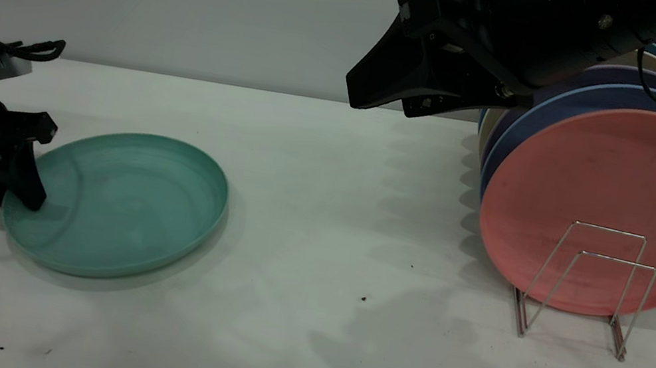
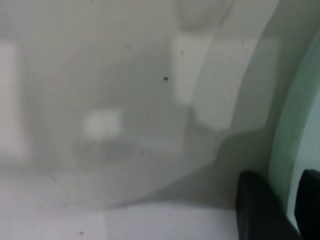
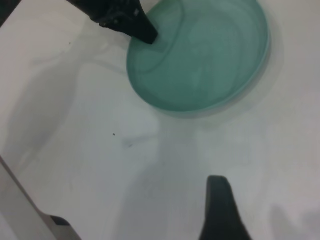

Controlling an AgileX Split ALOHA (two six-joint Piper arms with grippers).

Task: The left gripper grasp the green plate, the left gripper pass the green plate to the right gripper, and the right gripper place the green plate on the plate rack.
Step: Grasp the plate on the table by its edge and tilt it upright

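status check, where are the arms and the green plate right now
Left gripper down at green plate rim, jaws astride it. Plate flat on table. Right gripper raised beside plate rack. Nothing between.

left gripper point(image 1: 19, 194) low, right gripper point(image 1: 383, 102) raised

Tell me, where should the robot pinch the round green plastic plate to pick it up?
Probably the thin raised rim on its left edge. The round teal-green plastic plate lies flat on the white table, so only the rim gives a hold. The left gripper is already there, one finger inside the rim.
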